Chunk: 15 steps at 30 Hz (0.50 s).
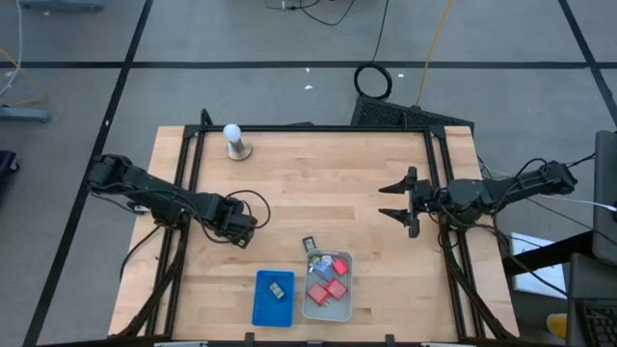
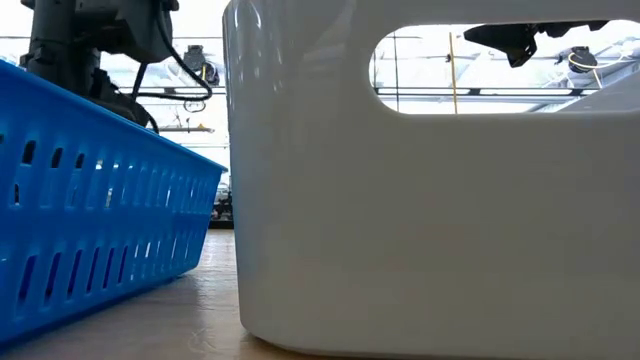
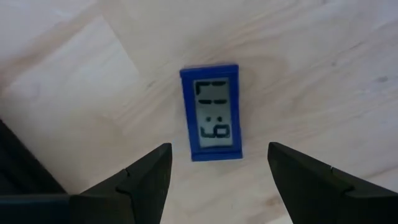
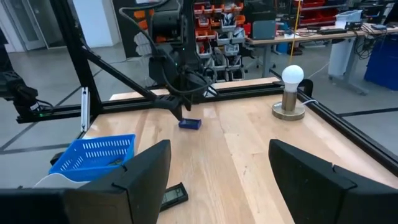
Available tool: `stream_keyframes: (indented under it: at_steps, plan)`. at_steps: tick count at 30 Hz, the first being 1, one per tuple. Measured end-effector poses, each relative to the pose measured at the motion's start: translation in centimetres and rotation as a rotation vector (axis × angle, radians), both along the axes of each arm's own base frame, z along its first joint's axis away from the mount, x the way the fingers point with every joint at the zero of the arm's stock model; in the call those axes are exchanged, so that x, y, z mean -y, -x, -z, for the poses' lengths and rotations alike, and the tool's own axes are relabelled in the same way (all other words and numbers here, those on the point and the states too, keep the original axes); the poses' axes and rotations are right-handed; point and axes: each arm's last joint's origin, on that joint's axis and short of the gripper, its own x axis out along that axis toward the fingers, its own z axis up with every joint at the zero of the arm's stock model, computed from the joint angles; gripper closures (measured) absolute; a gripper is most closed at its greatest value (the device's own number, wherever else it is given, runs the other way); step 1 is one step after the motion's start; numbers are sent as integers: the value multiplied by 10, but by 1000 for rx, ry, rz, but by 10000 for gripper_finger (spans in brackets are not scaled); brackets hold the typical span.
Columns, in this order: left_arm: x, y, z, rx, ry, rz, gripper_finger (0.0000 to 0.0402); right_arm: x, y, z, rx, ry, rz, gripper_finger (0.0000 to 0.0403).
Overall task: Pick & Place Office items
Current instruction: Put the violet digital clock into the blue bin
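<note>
A: what do I have nearest the front edge?

B: pale grey tray (image 1: pixel 329 310) as landmark. It holds three red blocks (image 1: pixel 326 286), plus a light blue piece (image 1: pixel 326 260) and a green bit (image 1: pixel 314 258) at its far end. Blue tray (image 1: pixel 273 306) sits just beside it on the left-arm side, one small greyish item (image 1: pixel 277 290) inside. A small black item (image 1: pixel 310 244) lies on the table (image 1: pixel 337 183) touching or just off the grey tray's far edge, can't tell which

A: left arm?

B: left gripper (image 3: pixel 214 163) is beyond the blue tray, farther from the grey tray than that, pointing down. Fingers spread, nothing between them. My wrist cam shows a small blue clock with an LCD face (image 3: pixel 213 113) flat on the wood right under it, not touched

A: right?

B: right gripper (image 1: pixel 396 200) hangs beyond the grey tray on its other side, jaws apart, empty, facing across the table

A: anything further?

B: white ball on a round base (image 1: pixel 234 142) at the far left corner, well away from the grey tray
</note>
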Motion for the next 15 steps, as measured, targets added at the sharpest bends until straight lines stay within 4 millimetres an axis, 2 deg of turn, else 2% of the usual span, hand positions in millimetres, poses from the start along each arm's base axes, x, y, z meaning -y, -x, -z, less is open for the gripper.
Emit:
stream_keyframes:
  at_steps: [5,15]
  plan:
    - [-2,-2,11,56,10,8,133,0,0,-2,21,-7,0,138]
    - [-9,7,26,30,17,7,133,0,0,-3,31,-35,0,138]
